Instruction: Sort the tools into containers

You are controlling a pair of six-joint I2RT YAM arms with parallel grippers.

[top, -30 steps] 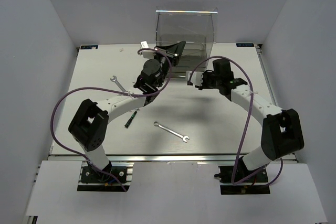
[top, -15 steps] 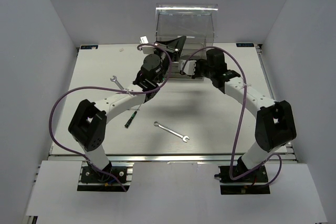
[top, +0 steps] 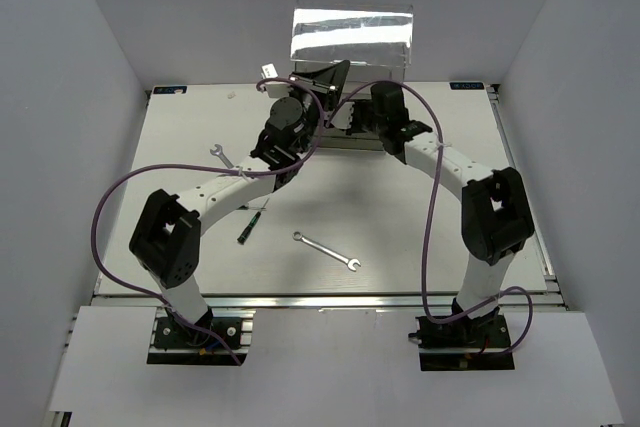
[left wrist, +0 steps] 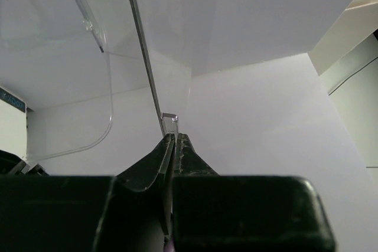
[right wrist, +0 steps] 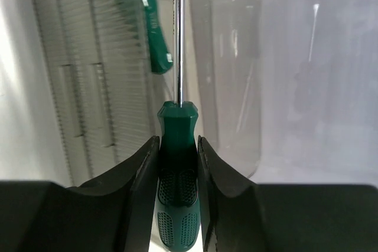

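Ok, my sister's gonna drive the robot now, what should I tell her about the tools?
Left gripper: shut, pinching a thin edge of the clear drawer box.
Right gripper: shut on a green-handled screwdriver, shaft pointing at the box.
Loose on the table: left wrench, near wrench, two dark screwdrivers.
Done: what is already in the drawers cannot be seen.
Left: put away the held screwdriver, then those four.
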